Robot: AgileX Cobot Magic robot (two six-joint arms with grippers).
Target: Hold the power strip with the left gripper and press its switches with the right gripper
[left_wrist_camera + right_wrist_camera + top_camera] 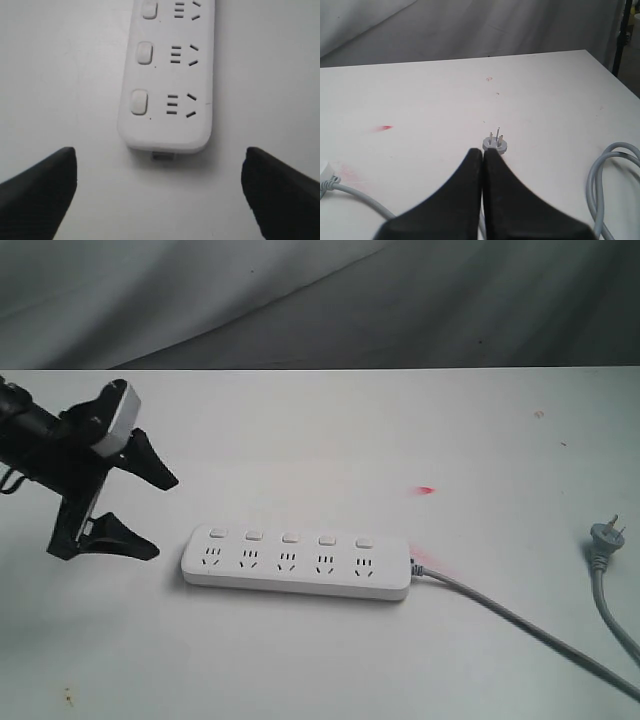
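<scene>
The white power strip lies flat on the table, its five switches in a row along its far side. My left gripper hovers just off the strip's left end, open wide, with nothing between its jaws. In the left wrist view the strip's rounded end and nearest switch lie ahead of the left gripper, apart from both fingers. My right gripper is shut on nothing, above the table near the loose plug; it is outside the exterior view.
The grey cable runs from the strip's right end toward the front right edge. The loose grey plug lies at the far right with its cable looping. A red smear marks the table behind the strip.
</scene>
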